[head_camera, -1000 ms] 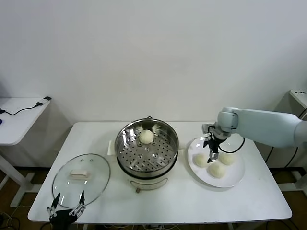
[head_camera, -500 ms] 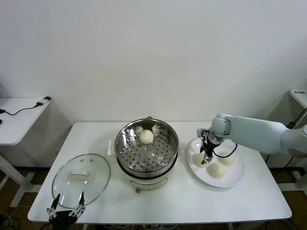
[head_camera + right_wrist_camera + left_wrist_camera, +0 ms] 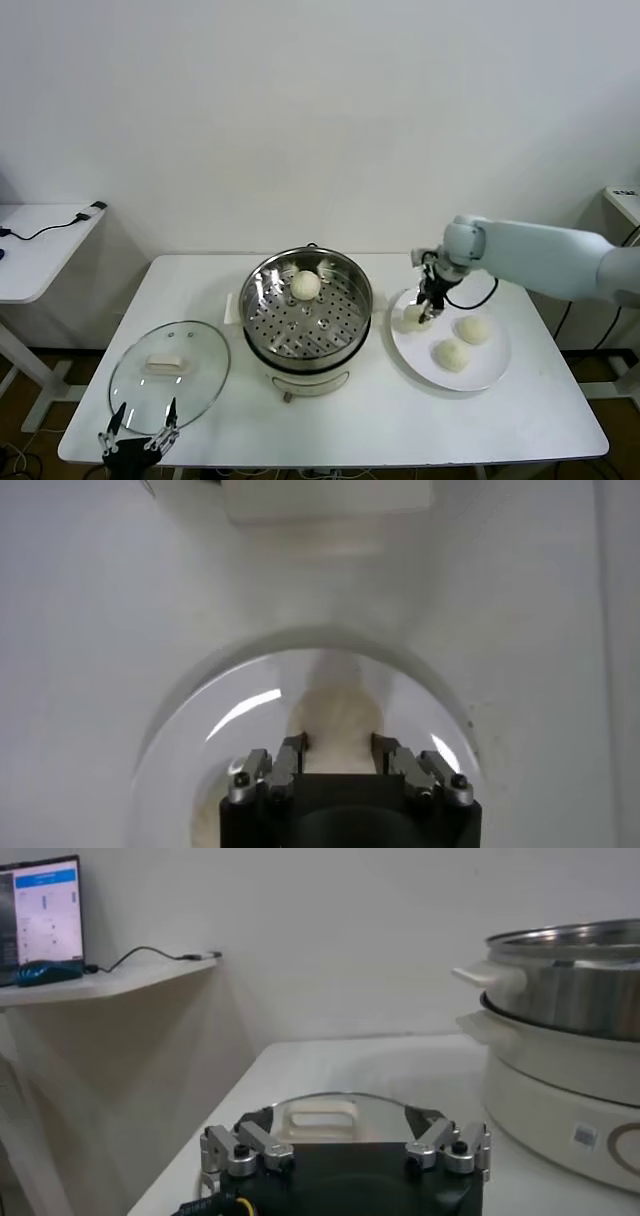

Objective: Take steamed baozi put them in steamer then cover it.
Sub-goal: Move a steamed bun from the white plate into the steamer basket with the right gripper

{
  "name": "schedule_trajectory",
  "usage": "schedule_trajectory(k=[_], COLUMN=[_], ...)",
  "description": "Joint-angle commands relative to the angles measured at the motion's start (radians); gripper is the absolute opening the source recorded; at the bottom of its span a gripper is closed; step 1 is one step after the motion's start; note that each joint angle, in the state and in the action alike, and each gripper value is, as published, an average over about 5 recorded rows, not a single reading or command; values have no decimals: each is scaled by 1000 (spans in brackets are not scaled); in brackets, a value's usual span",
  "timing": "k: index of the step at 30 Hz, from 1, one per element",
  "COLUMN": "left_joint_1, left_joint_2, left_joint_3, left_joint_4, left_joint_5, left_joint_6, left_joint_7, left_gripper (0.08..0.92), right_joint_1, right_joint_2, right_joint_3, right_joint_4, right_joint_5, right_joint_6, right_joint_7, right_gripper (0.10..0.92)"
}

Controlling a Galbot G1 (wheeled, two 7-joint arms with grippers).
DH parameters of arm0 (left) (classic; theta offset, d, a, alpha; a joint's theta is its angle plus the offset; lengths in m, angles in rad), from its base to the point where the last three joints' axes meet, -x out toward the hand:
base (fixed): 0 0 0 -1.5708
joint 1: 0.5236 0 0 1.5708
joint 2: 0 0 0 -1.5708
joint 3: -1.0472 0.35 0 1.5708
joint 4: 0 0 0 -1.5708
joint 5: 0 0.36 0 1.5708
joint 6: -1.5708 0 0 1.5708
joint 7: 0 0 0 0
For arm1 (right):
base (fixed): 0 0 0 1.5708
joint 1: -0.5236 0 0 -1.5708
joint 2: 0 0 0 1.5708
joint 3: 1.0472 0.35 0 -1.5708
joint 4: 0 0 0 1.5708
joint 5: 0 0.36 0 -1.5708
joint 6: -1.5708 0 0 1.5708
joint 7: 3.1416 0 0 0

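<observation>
right gripper (image 3: 419, 314) clamped on baozi (image 3: 413, 317)

Steamer (image 3: 306, 310) stands open-topped, centre frame; one bun (image 3: 306, 285) at its far side, perforated floor otherwise bare. Cover (image 3: 169, 374) lies lower left.

The right gripper (image 3: 424, 308) is clamped on a baozi (image 3: 414, 317) at the left part of the white plate (image 3: 489, 372). Two more buns (image 3: 462, 341) lie on that plate to its right and nearer the robot. Left of it stands the steamer (image 3: 306, 305) with one bun (image 3: 306, 285) inside. Farther left lies the glass lid (image 3: 169, 372), with the left gripper (image 3: 138, 438) spread wide at its near edge.
</observation>
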Motion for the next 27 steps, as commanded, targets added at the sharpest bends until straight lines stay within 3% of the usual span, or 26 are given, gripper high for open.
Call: schedule_trajectory(k=[1,6,12,17,27], left_joint_1=[3,7,9,16,20], left_joint_2=[3,5,10,15,14], left_joint_3=[2,6,11,9,7], left_joint_4=[-15,-31,-47,-61,-60], left_joint_5=[0,0,0,-1,-4], left_joint_6=[2,5,10,10,9], left_joint_7=[0,1,4,6,7], left_gripper=[823,823,823,823,823], right_joint_1=[467,598,478,297,84], right_joint_2=[38,136,310,434,572], right_joint_3=[-130,-75,98,118,52], right_joint_4=[108,235,290,250,39], right_joint_5=[214,392,510,484,354], right_joint_6=[30,-42,-154,-185,-186], right_joint_7=[-149,-119,9,108,148], right_gripper=[484,484,484,488,501])
